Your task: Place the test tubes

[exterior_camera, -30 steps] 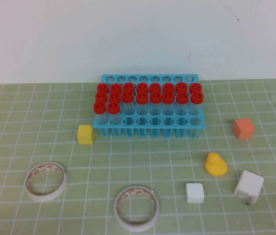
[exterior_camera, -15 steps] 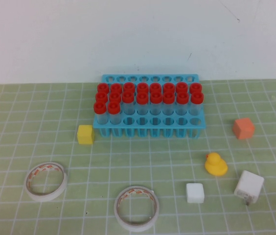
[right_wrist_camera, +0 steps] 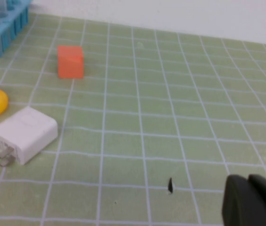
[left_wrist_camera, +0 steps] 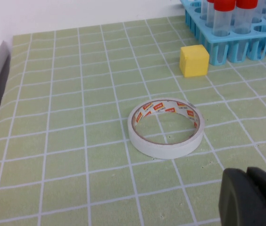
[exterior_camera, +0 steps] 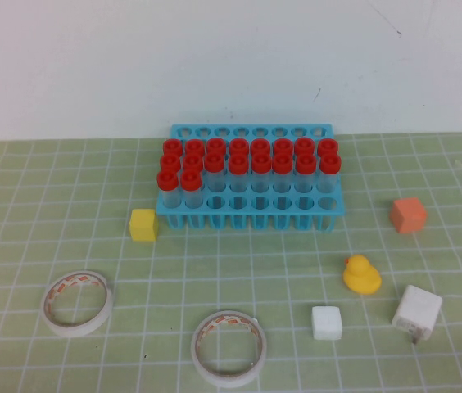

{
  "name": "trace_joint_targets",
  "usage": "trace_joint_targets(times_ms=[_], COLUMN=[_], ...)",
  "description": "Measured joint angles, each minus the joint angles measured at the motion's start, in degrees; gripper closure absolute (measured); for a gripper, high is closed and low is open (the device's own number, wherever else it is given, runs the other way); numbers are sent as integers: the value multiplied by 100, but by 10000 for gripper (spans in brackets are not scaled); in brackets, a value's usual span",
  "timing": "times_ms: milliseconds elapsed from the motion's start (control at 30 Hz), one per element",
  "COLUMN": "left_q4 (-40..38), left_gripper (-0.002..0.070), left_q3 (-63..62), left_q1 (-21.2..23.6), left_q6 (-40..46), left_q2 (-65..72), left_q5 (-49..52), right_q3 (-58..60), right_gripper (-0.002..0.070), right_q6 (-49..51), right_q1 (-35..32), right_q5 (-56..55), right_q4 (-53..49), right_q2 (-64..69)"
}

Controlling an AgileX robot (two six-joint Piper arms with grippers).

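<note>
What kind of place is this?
Likely a robot practice bench: gridded mat, blue test tube rack, toy duck. Left end effector hovers by a tape roll, right end effector by a charger.

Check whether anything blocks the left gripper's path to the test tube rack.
Nothing squarely. The left gripper, jaws shut, hangs over the mat; a tape roll lies just beside its line to the rack, and a yellow cube sits beside the rack's corner. The right gripper, also shut, hangs over the mat's right side.
</note>
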Motion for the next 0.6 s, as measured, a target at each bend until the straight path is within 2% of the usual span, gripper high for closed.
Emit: trace_joint_targets(times_ms=[233,600], left_q4=[0,0], left_gripper=[676,676], left_q3=[0,0], left_q1=[0,0], left_q6=[0,0], left_q2=[0,0], left_q5=[0,0], right_q3=[-46,-46], right_gripper=[678,678], right_q6=[619,692], right_q1=[0,0], right_q5=[212,212], right_q4=[-277,-285], right_q2=[0,0])
